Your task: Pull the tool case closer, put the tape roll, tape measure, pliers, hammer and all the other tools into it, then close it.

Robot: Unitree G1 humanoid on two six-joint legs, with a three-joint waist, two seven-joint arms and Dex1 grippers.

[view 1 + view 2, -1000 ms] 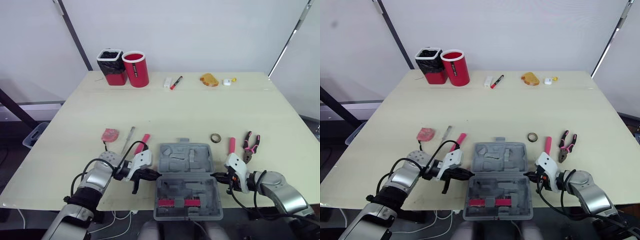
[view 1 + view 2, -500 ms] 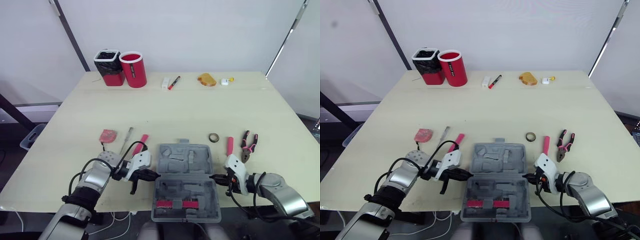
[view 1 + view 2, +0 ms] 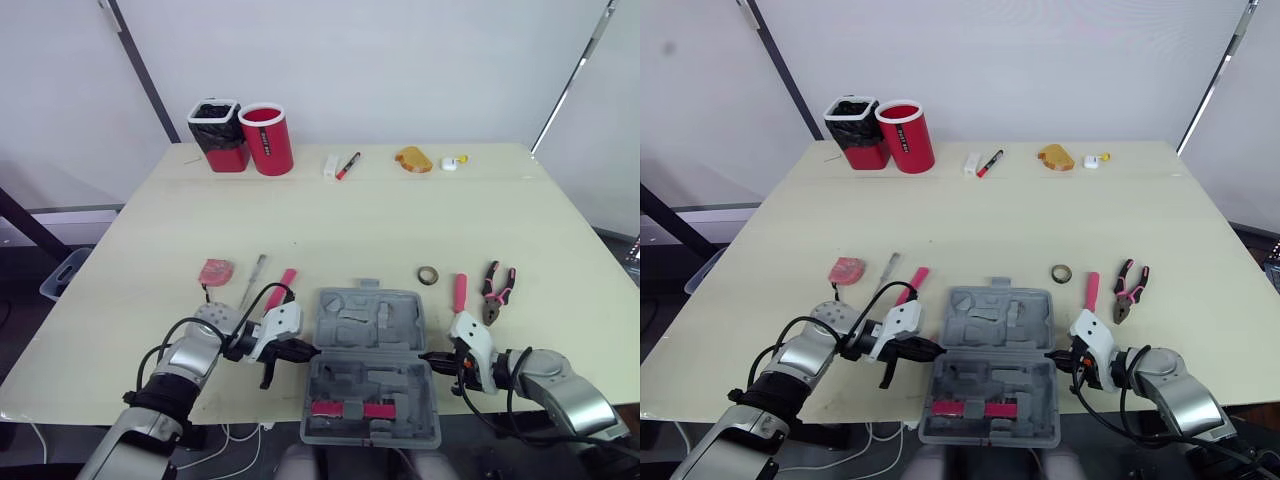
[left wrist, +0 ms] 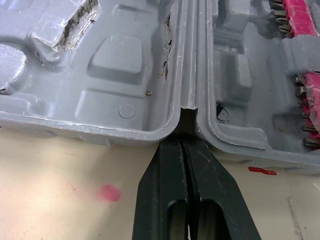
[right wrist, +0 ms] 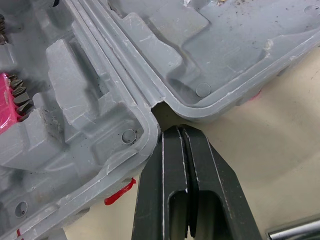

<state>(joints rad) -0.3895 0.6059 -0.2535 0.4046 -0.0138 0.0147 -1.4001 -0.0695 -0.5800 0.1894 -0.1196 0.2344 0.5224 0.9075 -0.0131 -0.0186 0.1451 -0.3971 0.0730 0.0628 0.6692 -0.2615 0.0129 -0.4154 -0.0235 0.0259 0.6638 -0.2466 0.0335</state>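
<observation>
The grey tool case (image 3: 370,360) lies open at the table's near edge, its front half overhanging, with pink bits (image 4: 304,20) in that half. My left gripper (image 3: 305,351) is shut, its tips (image 4: 183,142) set in the hinge notch on the case's left side. My right gripper (image 3: 430,356) is shut too, tips (image 5: 176,131) in the right-side hinge notch. The tape roll (image 3: 431,274), a pink-handled tool (image 3: 461,292) and the pliers (image 3: 497,291) lie right of the case. A red tape measure (image 3: 218,270), a thin metal tool (image 3: 255,275) and another pink handle (image 3: 283,288) lie to its left.
At the table's far edge stand a black-lined red bin (image 3: 222,135) and a red cup (image 3: 266,138). A white item (image 3: 331,165), a red marker (image 3: 348,165), an orange object (image 3: 415,158) and a small white piece (image 3: 453,162) lie along the back.
The case has barely moved, both shut grippers staying at the hinge. The camera shifted slightly after the earliest frames.
</observation>
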